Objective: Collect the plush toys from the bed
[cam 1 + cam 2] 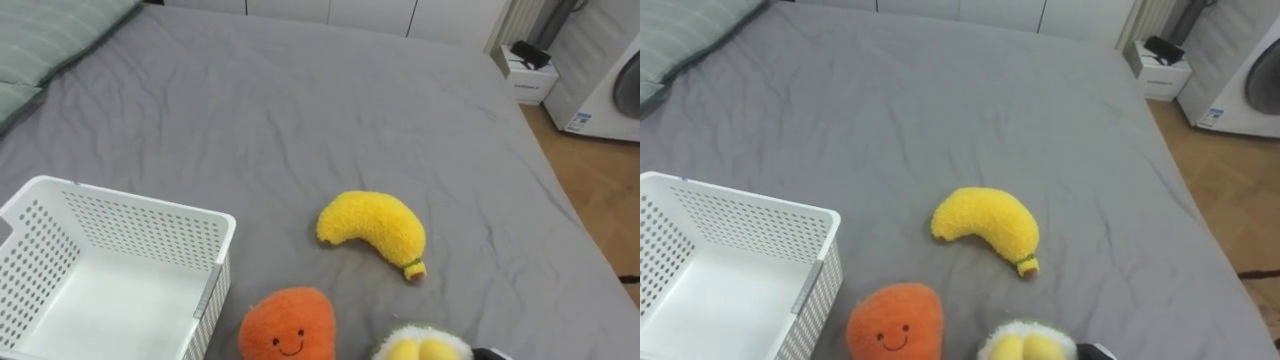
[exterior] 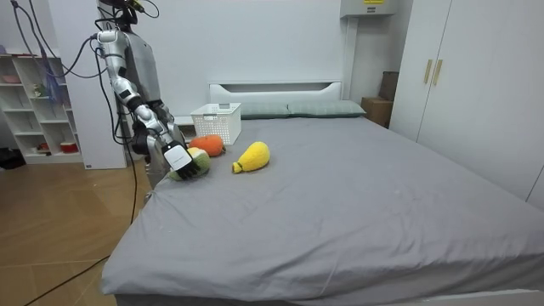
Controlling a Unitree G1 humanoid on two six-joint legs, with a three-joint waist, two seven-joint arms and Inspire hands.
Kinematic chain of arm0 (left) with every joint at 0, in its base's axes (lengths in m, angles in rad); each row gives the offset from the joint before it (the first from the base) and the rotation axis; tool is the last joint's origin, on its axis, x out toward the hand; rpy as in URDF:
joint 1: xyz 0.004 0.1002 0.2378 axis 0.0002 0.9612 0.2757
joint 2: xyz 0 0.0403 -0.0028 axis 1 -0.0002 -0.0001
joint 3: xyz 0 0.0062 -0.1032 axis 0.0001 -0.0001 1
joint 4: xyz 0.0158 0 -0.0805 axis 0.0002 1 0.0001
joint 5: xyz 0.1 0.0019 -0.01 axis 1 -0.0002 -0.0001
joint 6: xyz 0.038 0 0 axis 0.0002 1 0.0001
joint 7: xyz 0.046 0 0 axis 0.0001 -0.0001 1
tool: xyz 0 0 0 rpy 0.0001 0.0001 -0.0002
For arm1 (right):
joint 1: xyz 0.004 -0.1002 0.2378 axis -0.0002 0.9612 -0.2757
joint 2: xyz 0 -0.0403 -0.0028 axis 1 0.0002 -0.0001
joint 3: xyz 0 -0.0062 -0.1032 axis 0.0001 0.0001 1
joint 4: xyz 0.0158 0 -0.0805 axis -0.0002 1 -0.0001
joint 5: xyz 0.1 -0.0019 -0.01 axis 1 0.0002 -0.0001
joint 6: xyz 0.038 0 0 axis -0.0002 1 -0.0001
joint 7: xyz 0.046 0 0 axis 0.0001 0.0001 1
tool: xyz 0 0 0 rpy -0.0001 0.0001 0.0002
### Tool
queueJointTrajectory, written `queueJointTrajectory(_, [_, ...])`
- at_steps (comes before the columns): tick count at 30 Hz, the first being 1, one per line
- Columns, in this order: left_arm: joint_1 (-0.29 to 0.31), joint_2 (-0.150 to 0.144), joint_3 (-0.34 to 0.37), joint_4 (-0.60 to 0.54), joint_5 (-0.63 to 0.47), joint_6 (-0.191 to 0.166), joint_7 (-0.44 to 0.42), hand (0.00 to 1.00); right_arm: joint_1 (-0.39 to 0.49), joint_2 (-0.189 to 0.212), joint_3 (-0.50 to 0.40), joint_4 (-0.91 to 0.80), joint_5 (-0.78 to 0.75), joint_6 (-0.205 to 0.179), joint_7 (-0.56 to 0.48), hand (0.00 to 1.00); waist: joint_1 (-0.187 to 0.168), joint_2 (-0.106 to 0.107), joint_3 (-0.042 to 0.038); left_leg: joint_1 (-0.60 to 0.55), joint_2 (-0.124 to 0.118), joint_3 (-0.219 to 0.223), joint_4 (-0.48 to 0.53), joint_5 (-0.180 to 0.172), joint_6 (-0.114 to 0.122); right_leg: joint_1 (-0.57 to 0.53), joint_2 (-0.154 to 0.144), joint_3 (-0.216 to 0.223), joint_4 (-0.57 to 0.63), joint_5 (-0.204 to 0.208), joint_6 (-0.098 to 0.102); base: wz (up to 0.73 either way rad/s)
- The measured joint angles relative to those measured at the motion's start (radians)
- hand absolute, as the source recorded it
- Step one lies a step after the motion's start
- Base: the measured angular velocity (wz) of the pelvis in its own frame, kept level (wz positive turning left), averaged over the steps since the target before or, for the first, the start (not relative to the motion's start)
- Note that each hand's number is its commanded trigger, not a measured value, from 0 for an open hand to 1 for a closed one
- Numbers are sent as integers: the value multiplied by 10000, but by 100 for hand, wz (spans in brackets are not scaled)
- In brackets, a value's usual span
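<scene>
A wide bed (image 1: 300, 110) under a grey sheet is seen from its near long side, where the robot is stood by the corner at the room view's left; a striped grey-green pillow (image 1: 50, 40) is laid at the far left, towards the headboard. Past the bed's far right corner a washing machine (image 1: 610, 90) and a small white cabinet (image 1: 528, 75) are set on a wooden floor (image 1: 600, 190); in the room view a tall white wardrobe (image 2: 459, 85) is seen on the right and an open shelf (image 2: 34, 102) on the left behind the robot.

A white slotted basket (image 1: 150, 215) is placed on the sheet at the near left, upright, its open top turned up. Three soft toys are left on the bed to its right; a yellow banana (image 1: 375, 228) is laid farthest in, well apart from the basket; an orange round toy with a stitched smile (image 1: 288, 325) is set just beside the basket's right wall, between the basket and a white-and-yellow toy (image 1: 420, 345) at the near edge.

The right hand (image 2: 176, 158) is lowered at that white-and-yellow toy at the bed's near edge; whether its fingers are closed round the toy cannot be told.
</scene>
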Motion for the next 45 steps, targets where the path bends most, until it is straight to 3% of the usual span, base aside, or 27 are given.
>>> queueJointTrajectory(8, [-22,2,-10,1,5,-28,-162,0,-3,2,28,6,-37,-3,-25,100,2,99,26,-16,-4,-6,-2,0,0,-47,0,0,-5,-1,0,0])
queueJointTrajectory(10, [-91,1,-22,0,5,-30,-177,0,-21,3,77,-24,-56,-3,-2,93,9,98,24,-42,-4,-9,-3,0,-1,-78,-1,1,-3,-1,1,0])
queueJointTrajectory(15, [-229,6,-39,-89,3,-52,-224,0,-84,19,170,-93,-123,5,17,89,9,58,4,-74,-6,-7,-11,2,0,-128,-3,3,8,-1,1,0])
queueJointTrajectory(19, [-370,12,-25,-92,11,-52,-298,0,-81,20,295,-1162,-595,255,239,89,-35,0,-16,-168,-7,4,-10,6,-1,-137,-1,-1,31,-1,0,0])
queueJointTrajectory(23, [-391,18,19,-94,12,-30,-298,0,-9,15,294,-2752,-699,586,336,89,-26,-62,15,-180,-9,19,-22,8,-1,-136,2,6,29,-1,1,0])
queueJointTrajectory(30, [-456,21,8,-183,15,-7,-299,0,-71,15,295,-4705,-731,649,452,79,85,-165,0,-194,-6,-1,-21,8,-1,-143,3,-7,32,0,1,0])
queueJointTrajectory(45, [-493,27,1,-188,10,-50,-300,0,-590,-22,338,-6410,-786,713,567,75,316,-95,23,-311,-1,-42,33,9,1,-268,-18,-139,171,-7,12,0])
